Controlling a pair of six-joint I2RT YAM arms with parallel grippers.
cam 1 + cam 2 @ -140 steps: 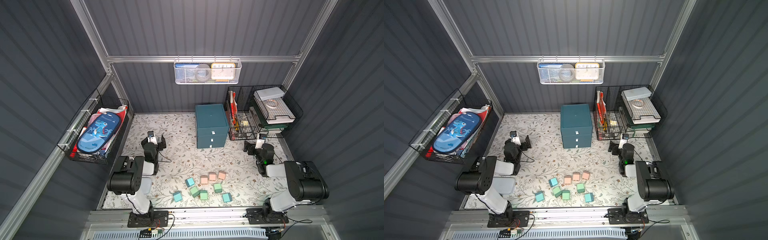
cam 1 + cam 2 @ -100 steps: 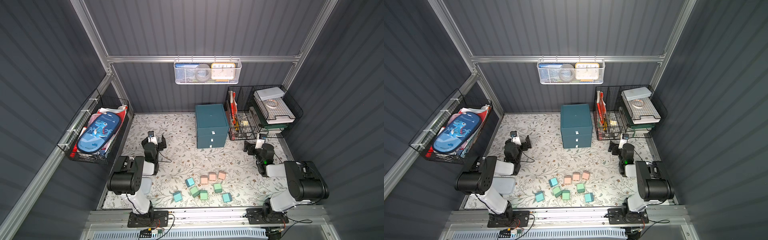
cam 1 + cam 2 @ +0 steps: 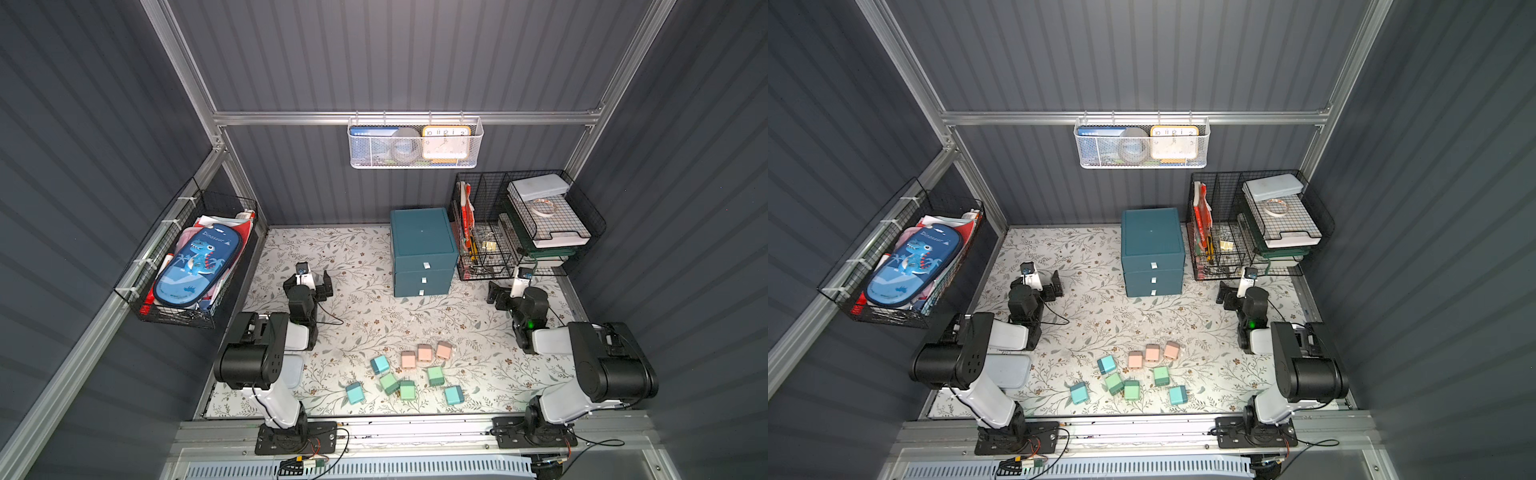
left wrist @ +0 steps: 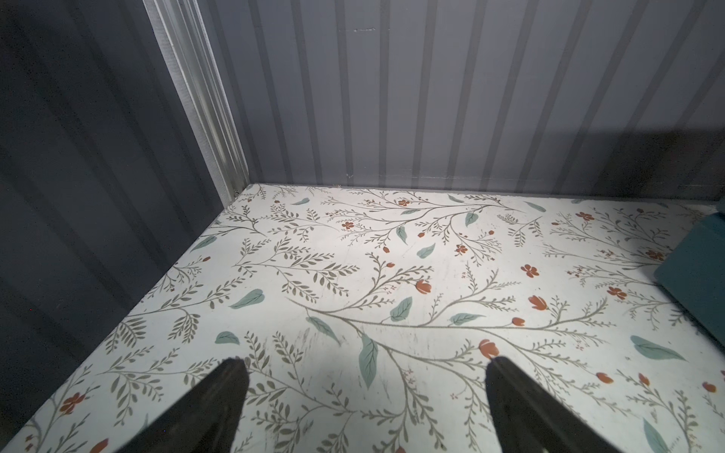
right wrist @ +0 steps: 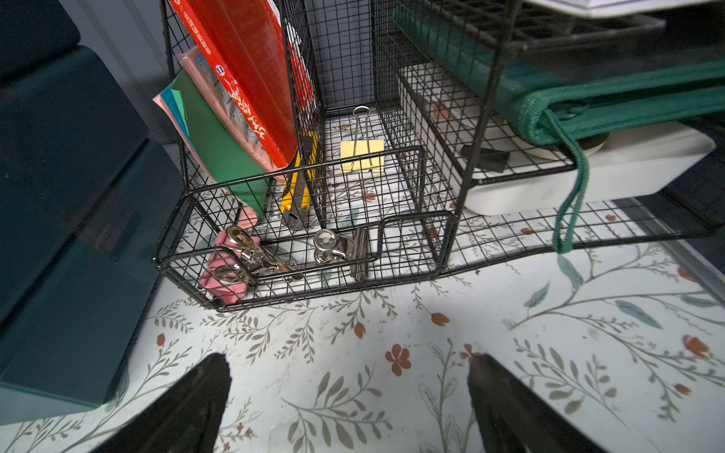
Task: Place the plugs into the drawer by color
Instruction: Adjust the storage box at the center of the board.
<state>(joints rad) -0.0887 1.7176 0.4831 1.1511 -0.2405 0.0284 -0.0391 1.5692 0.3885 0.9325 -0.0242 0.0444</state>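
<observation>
Well nearer the table's front edge than the left gripper [image 4: 365, 362] and right gripper [image 5: 347, 359], both spread wide and empty, lay the plugs [image 3: 407, 360]; the drawer [image 3: 422, 249] stood between them.

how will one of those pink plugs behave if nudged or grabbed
The pink plugs look like small stiff rounded cubes, so probably light and firm to grip. Sitting flat on the table, one would likely slide, not roll.

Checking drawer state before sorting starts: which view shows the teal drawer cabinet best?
Best in both top views: the drawer cabinet shows whole, three drawers looking shut, white pull tabs visible. The right wrist view shows only its dark side; the left wrist view, just a corner.
</observation>
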